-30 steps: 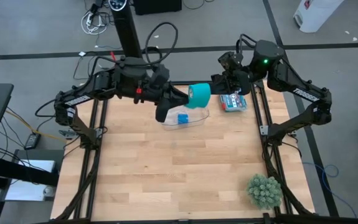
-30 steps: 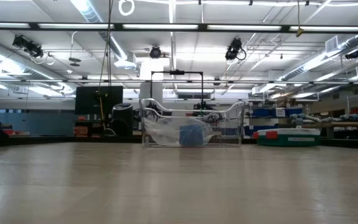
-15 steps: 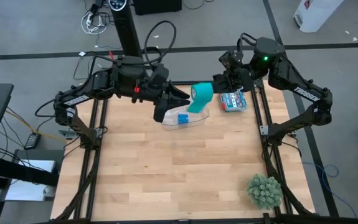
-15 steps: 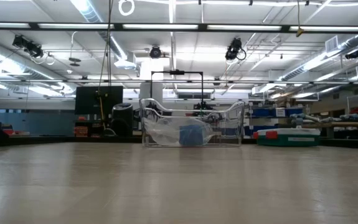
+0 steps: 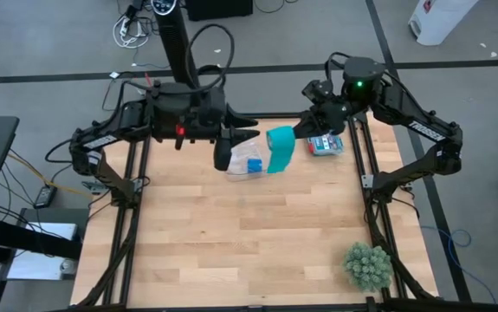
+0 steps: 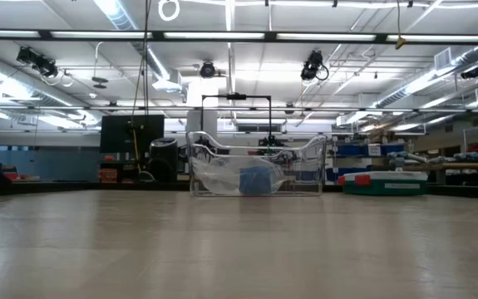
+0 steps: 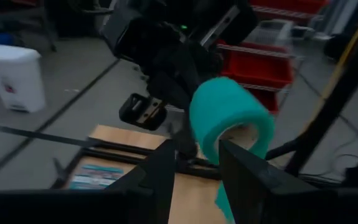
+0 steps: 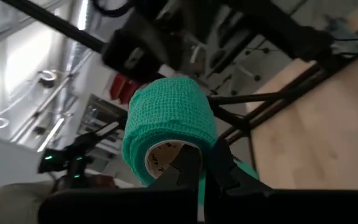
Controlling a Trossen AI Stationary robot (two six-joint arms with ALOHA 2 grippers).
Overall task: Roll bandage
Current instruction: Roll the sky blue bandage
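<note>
Slipping is the risk: the bandage (image 5: 280, 147) hangs in the air above the tabletop (image 5: 249, 234), near the clear container (image 5: 250, 162), with a loose tail trailing down, and the coil could unwind or drop. The right hand (image 8: 205, 163) is closed, pinching the roll's core edge. The left hand (image 7: 197, 163) stands partly open just beside the roll, fingers (image 7: 242, 168) apparently not gripping it.
</note>
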